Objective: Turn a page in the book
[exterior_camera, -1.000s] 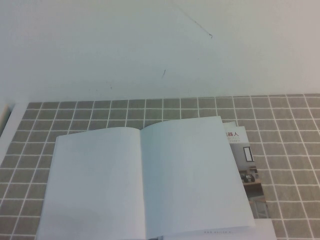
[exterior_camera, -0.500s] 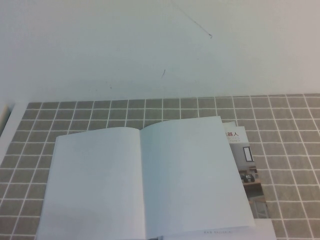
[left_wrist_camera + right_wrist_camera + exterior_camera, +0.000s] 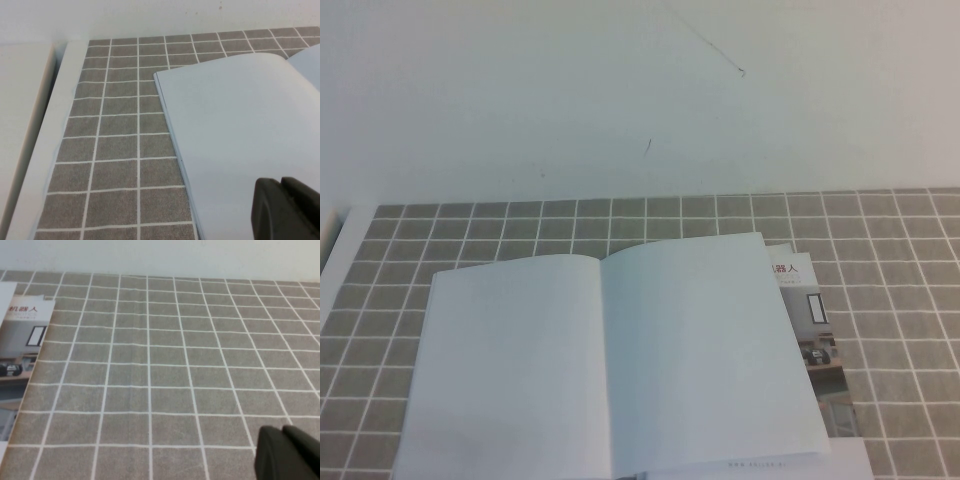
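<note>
Book (image 3: 610, 370) lay open on gridded mat (image 3: 900, 300), blank spread up. Left tool (image 3: 285, 207) hovered over left leaf, looked pinched narrow, empty. Right tool (image 3: 285, 452) off beside book, closed, empty. Best bet: pinch only top right page (image 3: 705, 350) at outer edge, lift slow.

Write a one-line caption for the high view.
Open book showing blank white pages lies on a grey checked mat; neither gripper appears in this view.

high view: from above my side, angled down at the book (image 3: 610, 370).
left wrist: close over book's left page.
right wrist: low over tiled mat (image 3: 165, 365), book's right edge shared.
</note>
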